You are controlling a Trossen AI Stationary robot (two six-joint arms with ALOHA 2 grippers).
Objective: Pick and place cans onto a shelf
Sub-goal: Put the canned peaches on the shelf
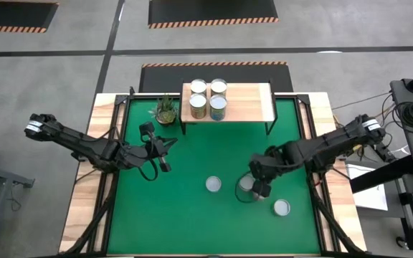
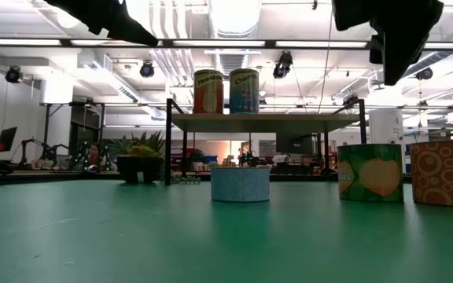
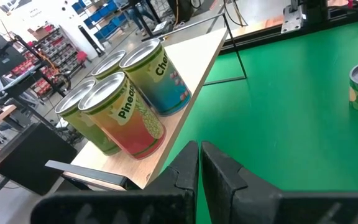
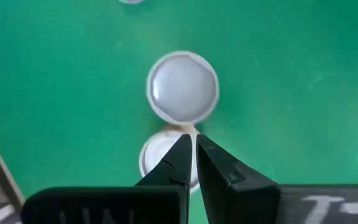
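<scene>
Four cans (image 1: 208,97) stand upright on the left part of the pale wood shelf (image 1: 249,104) at the far side; the left wrist view shows them too (image 3: 126,102). Four more cans stand on the green mat, among them a short pale blue one (image 2: 240,183), a green and yellow one (image 2: 370,173) and an orange one (image 2: 445,173). My right gripper (image 1: 262,190) is shut and hangs above a middle mat can (image 1: 246,185), clear of it; its fingers (image 4: 193,138) point down over a can top (image 4: 157,158). My left gripper (image 1: 165,154) is shut and empty, left of the shelf (image 3: 185,118).
A small potted plant (image 1: 165,109) stands on the mat just left of the shelf. The right part of the shelf board is bare. The shelf's thin black legs (image 2: 168,145) stand on the mat. Wooden table borders (image 1: 102,165) frame the mat.
</scene>
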